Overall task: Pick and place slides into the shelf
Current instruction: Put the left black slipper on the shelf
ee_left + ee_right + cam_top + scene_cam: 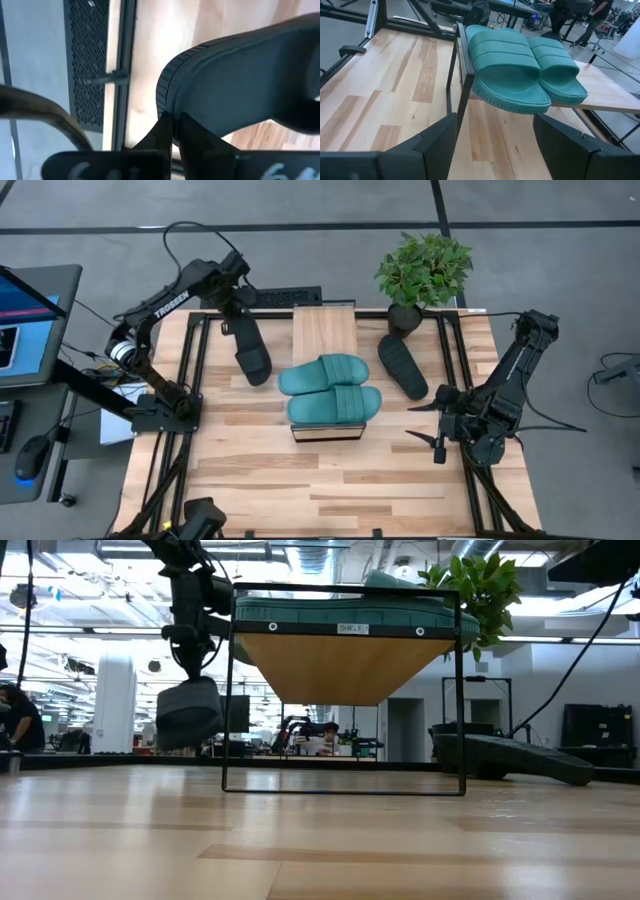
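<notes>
I take the shelf as my landmark: a long light-wood box on a thin black frame, standing mid-table. Two teal slides lie side by side on its near end, touching each other, their soles overhanging the edge toward the right arm, as my right wrist view shows.

My left gripper hangs just left of the shelf with its fingers pressed together, pinching the rim of a black slide. From above, that slide sits just left of the shelf and close beside the teal pair. In the low view it hangs clear of the tabletop, dangling below the gripper at the shelf's left side.

The second black slide lies flat on the table right of the shelf, at an angle, near the potted plant that stands at the shelf's far right corner.

My right gripper waits right of the shelf's near end, fingers spread wide and holding nothing, pointed at the teal slides.
</notes>
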